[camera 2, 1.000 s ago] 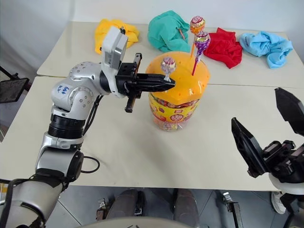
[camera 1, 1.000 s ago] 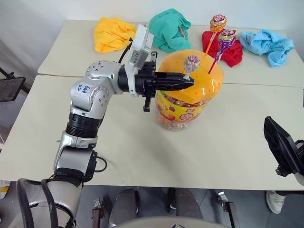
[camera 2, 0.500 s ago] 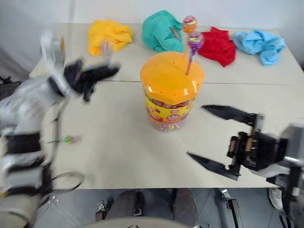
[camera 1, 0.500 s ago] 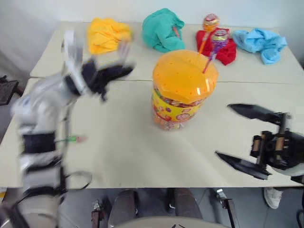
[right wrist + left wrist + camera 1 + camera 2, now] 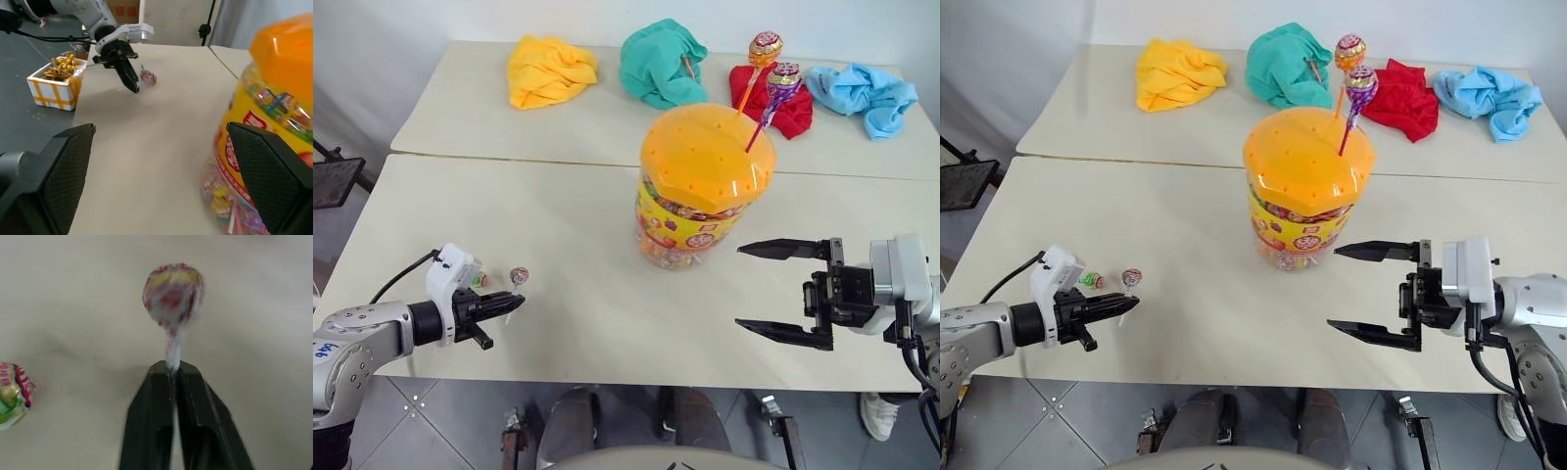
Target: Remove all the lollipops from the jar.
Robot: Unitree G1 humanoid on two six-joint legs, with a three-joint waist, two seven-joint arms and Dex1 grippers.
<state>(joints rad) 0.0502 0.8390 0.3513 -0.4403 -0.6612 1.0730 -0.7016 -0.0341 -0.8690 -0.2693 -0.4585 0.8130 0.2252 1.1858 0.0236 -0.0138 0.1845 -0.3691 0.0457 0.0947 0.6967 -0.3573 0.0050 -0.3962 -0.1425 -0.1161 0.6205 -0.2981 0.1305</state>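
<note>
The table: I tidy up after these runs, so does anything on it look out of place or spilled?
Nothing is spilled or damaged. The jar stands upright with its lid on, two lollipops still in it. A green lollipop lies loose near the table's left edge, and four cloths sit crumpled along the far side.

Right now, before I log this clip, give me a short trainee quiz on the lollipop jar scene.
1. How many foil-wrapped lollipops stand in the domed orange lid of the clear plastic jar?
2. True or false: the right gripper has its black fingers closed on the jar.
3. What does the left gripper pinch between its fingers? A) a red cloth B) the white stick of a round lollipop C) nothing

Key
1. Two: the orange-wrapped lollipop and the purple-wrapped lollipop.
2. False: its fingers are spread open, apart from the jar.
3. B.
</note>
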